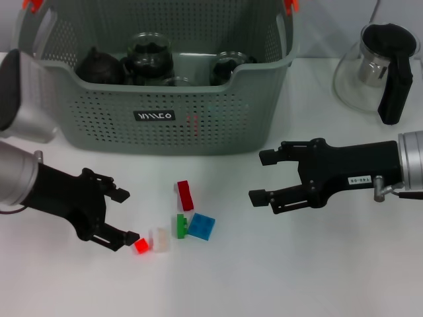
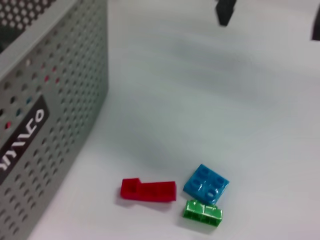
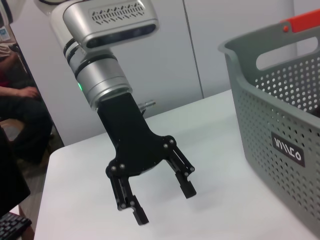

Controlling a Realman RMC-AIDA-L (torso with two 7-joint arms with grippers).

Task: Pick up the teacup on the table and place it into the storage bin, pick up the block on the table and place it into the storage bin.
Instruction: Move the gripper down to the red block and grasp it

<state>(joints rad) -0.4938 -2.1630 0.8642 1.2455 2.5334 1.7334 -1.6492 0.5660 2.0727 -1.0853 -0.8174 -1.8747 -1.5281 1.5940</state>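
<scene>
**Both grippers open over scattered blocks, bin already holding dark teaware**

Left gripper [image 1: 127, 219] low over the white table [image 1: 297, 277], fingers spread apart, lower fingertip just beside a small bright red block [image 1: 141, 246]. Right gripper [image 1: 263, 177] hovering on the opposite side, fingers likewise apart, holding nothing. Between them, a loose cluster: clear block [image 1: 159, 239] beside the small red one, then a green block [image 1: 180, 226] touching a blue block [image 1: 201, 226], with a longer red block [image 1: 185, 195] just behind, nearer the storage bin [image 1: 158, 119]. Bin at the back of the table, label facing forward, dark round teaware [image 1: 99, 66] and glass pieces inside. Glass teapot [image 1: 377, 69] with black handle well apart, behind the right arm. No clear sight of a teacup on the table.
</scene>
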